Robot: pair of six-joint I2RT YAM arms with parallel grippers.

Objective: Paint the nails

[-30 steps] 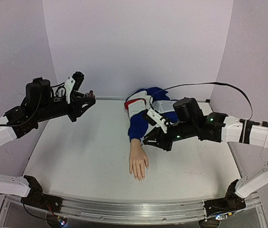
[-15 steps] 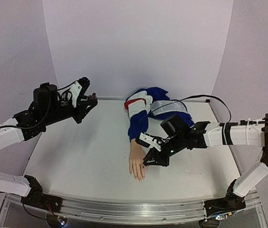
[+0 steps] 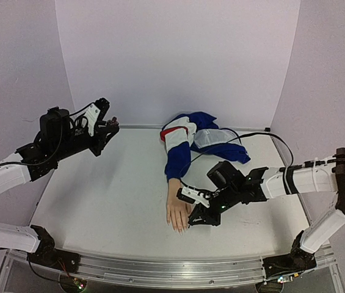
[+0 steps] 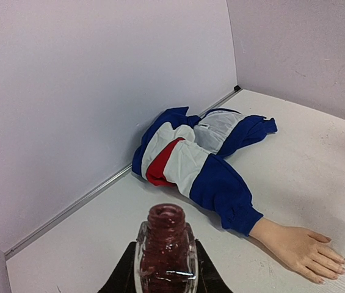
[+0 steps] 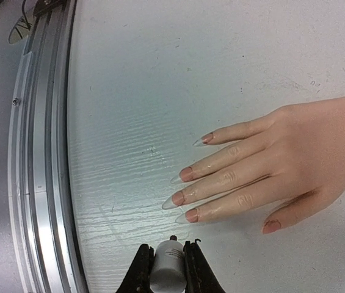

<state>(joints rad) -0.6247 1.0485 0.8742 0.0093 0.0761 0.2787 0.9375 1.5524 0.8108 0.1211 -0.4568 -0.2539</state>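
Note:
The mannequin hand (image 3: pixel 178 212) lies flat, palm down, with a blue sleeve (image 3: pixel 177 160). Its nails (image 5: pixel 187 174) are pinkish with long clear tips; the thumb nail (image 5: pixel 272 226) is pinkish too. My right gripper (image 3: pixel 192 220) is low over the table just right of the fingertips, shut on the white brush cap (image 5: pixel 167 268). The dark brush tip (image 5: pixel 173 237) points at the nearest finger, a short gap away. My left gripper (image 3: pixel 112 124) is raised at the back left, shut on the open dark-red polish bottle (image 4: pixel 166 235).
A blue, white and red jacket (image 3: pixel 199 135) is bunched at the back wall behind the sleeve. The metal rail (image 5: pixel 41 152) of the table's front edge runs close to the fingertips. Walls enclose the table on three sides.
My right gripper has moved forward and down from beside the sleeve to the fingertips of the hand. My left gripper has shifted slightly while holding the bottle.

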